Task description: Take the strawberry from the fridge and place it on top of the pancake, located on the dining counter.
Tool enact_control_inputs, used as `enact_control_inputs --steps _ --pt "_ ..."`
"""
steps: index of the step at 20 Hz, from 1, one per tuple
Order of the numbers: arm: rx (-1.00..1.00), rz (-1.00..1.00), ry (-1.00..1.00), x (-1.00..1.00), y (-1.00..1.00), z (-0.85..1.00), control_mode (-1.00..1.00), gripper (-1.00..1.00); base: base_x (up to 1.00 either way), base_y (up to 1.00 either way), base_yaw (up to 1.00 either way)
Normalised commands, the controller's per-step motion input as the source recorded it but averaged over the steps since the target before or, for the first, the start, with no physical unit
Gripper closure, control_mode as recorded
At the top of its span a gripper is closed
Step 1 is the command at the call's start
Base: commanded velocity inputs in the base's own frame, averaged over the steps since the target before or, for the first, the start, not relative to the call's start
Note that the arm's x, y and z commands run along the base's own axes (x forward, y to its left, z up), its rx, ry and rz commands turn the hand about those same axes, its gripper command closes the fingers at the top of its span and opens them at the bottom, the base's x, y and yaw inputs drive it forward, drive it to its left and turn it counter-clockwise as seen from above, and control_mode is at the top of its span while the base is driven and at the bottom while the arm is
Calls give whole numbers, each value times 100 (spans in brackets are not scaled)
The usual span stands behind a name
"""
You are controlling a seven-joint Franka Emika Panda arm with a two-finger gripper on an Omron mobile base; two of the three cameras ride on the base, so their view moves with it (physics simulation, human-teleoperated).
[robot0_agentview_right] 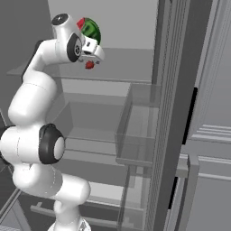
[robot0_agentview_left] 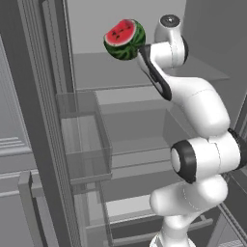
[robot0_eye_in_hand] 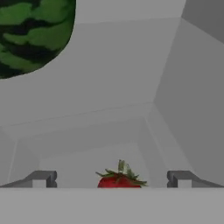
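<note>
Both base views look forward from behind the arm, left and right, into the open fridge (robot0_agentview_left: 87, 140), sharing its shelves and the watermelon piece (robot0_agentview_left: 124, 39), while the hand view sits close above the strawberry (robot0_eye_in_hand: 120, 178).

The gripper (robot0_eye_in_hand: 111, 179) reaches into the fridge (robot0_agentview_left: 144, 77) above its upper shelf (robot0_agentview_right: 117, 76). The strawberry (robot0_eye_in_hand: 119, 178) lies between the spread fingertips (robot0_eye_in_hand: 41, 178), on the shelf. The watermelon piece (robot0_eye_in_hand: 33, 33) sits on that shelf beyond the gripper, off to one side.
</note>
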Motion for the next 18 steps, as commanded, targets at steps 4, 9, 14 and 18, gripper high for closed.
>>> enact_control_inputs --steps 4,9,14,18 --pt "0 4 0 29 0 -14 -100 -100 0 0 0" --pt "0 0 0 -7 0 -1 -100 -100 0 0 0" --pt "0 0 0 -17 0 -1 -100 -100 0 0 0" --pt "0 0 2 -4 0 -5 -100 -100 0 0 0"
